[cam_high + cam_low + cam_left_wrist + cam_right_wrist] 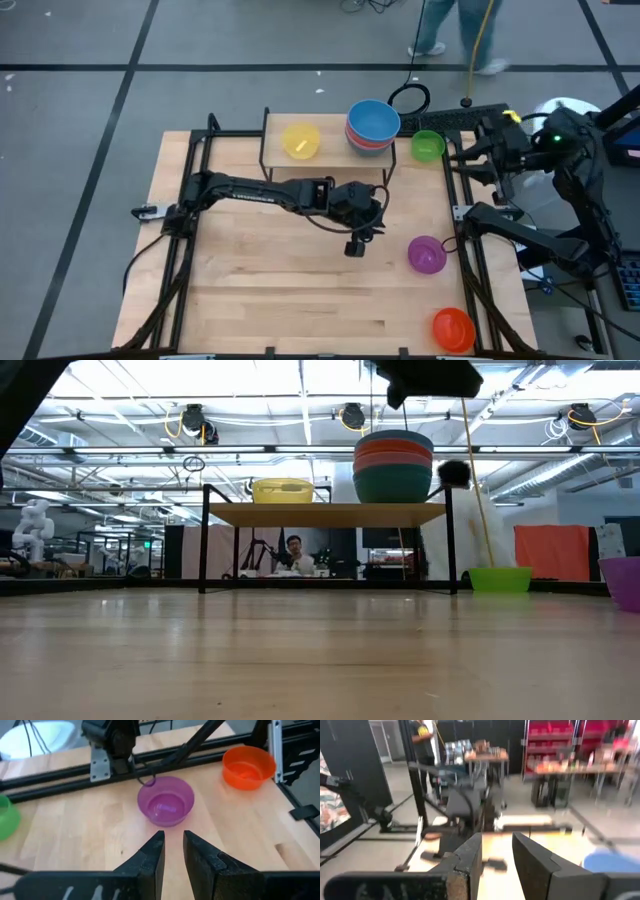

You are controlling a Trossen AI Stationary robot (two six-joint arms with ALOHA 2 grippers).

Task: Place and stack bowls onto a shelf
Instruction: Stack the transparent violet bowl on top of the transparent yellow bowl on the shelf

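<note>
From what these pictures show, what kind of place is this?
Probably a robotics lab or workshop: a wooden test table with framed arms, open ceiling ducts over other workbenches, and red storage racks behind.

On the light-wood shelf [330, 160]: a yellow bowl [300, 141] and a blue-topped stack [372, 126]; beside it, a green bowl [427, 146].
</note>
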